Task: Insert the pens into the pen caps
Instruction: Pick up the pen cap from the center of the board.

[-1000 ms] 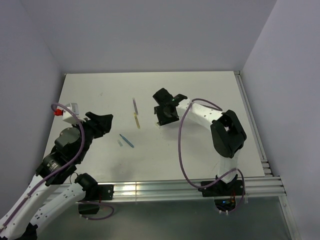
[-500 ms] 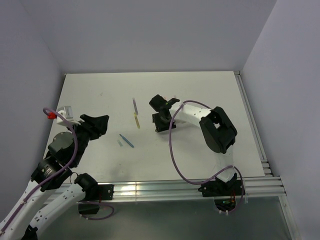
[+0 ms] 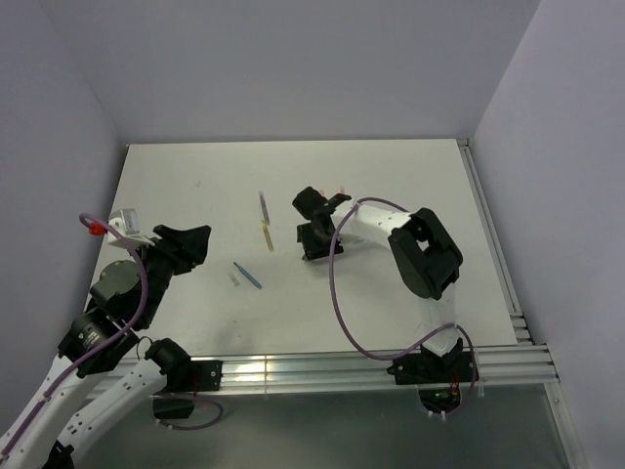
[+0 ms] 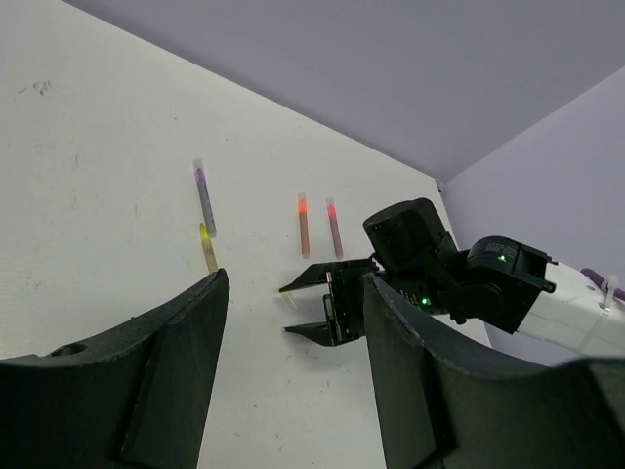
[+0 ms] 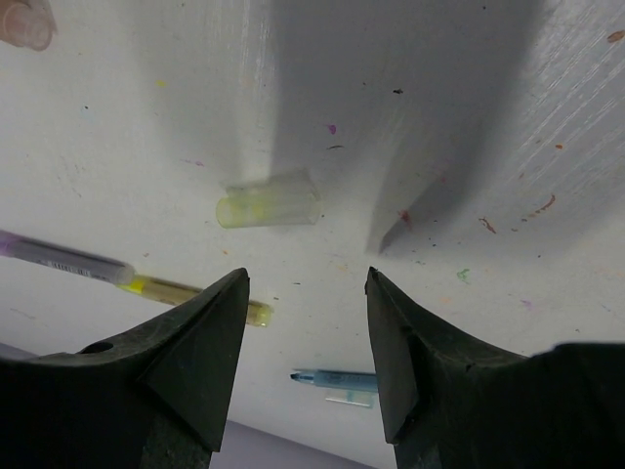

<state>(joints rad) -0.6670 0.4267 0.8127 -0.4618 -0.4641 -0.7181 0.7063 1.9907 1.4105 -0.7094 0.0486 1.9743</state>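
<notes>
My right gripper hangs open and empty over the table, where the yellow-green pen cap lies just ahead of its tips with its long axis running finger to finger, while my open left gripper waits well apart.

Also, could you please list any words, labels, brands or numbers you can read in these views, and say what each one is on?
No text can be read in any view.
On the grey-purple pen, the right wrist view shows faint dark print along the barrel, too blurred to read.
On the right arm's wrist, the left wrist view shows only small green lights and no lettering.
</notes>
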